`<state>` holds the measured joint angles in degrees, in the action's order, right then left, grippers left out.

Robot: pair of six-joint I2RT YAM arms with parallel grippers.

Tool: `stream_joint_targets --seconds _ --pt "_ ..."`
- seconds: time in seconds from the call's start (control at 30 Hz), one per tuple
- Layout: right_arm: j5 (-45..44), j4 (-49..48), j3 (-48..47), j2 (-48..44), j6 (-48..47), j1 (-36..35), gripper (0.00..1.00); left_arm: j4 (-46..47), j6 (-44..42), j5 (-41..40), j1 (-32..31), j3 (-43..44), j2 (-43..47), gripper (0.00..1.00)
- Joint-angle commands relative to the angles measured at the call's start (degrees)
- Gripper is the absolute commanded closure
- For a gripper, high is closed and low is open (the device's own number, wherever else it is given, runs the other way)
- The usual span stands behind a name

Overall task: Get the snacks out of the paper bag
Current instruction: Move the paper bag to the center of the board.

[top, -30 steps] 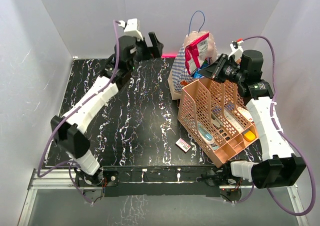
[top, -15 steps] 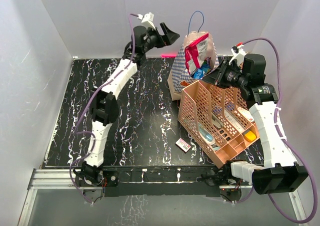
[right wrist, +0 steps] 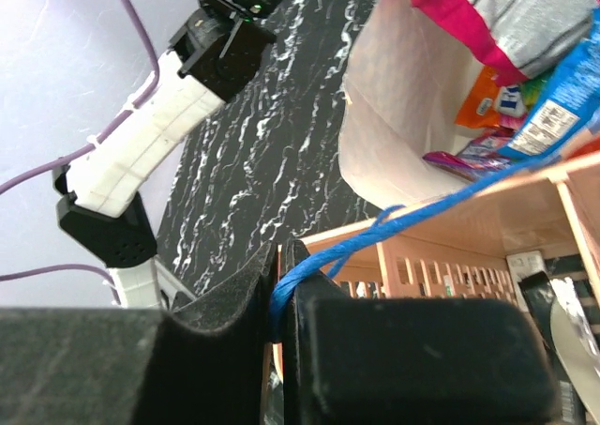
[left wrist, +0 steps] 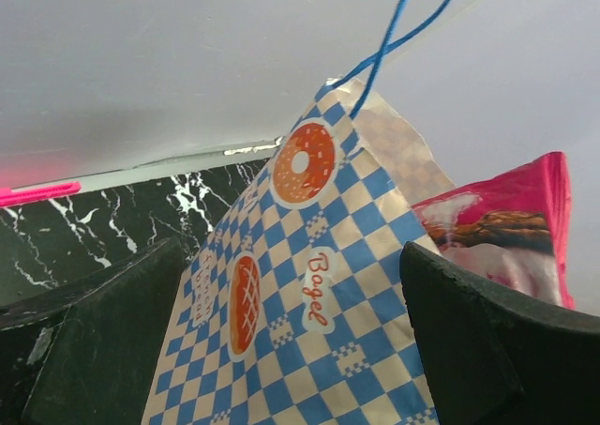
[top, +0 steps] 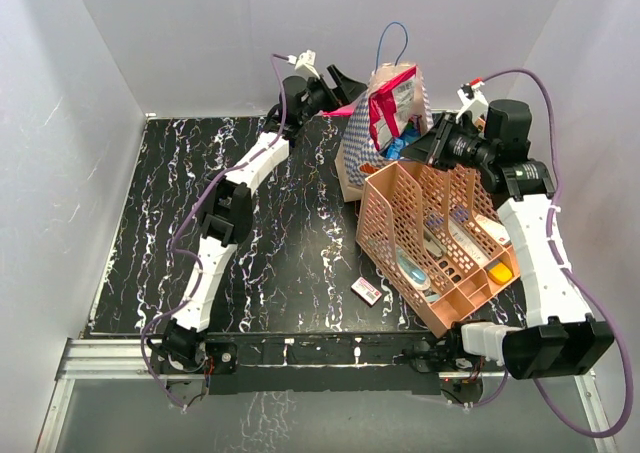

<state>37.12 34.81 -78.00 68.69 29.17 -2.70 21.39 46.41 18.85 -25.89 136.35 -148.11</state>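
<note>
The blue-and-white checkered paper bag stands at the back of the table, leaning on the peach rack. A pink-red snack bag sticks out of its top, with a blue packet beside it. My left gripper is open at the bag's upper left side; in the left wrist view the bag fills the gap between the fingers. My right gripper is shut on the bag's blue cord handle. Inside the bag show the pink-red bag and blue, orange and purple packs.
A peach perforated file rack with several items stands tilted at the right, against the bag. A small white-pink box lies on the black marbled table in front of it. White walls enclose the back and sides.
My left arm has swung right along the back wall and its open gripper has come up to the bag. My right gripper has stayed shut on the handle.
</note>
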Motion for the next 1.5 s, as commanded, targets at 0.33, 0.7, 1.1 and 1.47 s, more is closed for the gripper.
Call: stream_joint_targets --seconds 0.33,0.7,1.1,1.47 --pt "12.5 -25.2 -17.8 12.6 18.0 -11.7 0.89 0.2 -3.9 -0.5 2.3 -10.1 19.6 0.05" --pt "-4.3 -32.7 -28.3 28.3 21.3 -36.1 0.89 -27.3 -19.1 -18.1 8.7 -30.3 53.3 0.02" --pt "-15.0 -2.6 -36.7 26.6 -6.2 -39.8 0.20 -44.5 -25.4 -36.8 6.7 -43.6 70.9 0.02" --pt "-41.4 -1.9 -28.9 16.6 -27.5 -25.3 0.01 -53.4 -19.1 -37.4 3.8 -43.9 76.8 0.02"
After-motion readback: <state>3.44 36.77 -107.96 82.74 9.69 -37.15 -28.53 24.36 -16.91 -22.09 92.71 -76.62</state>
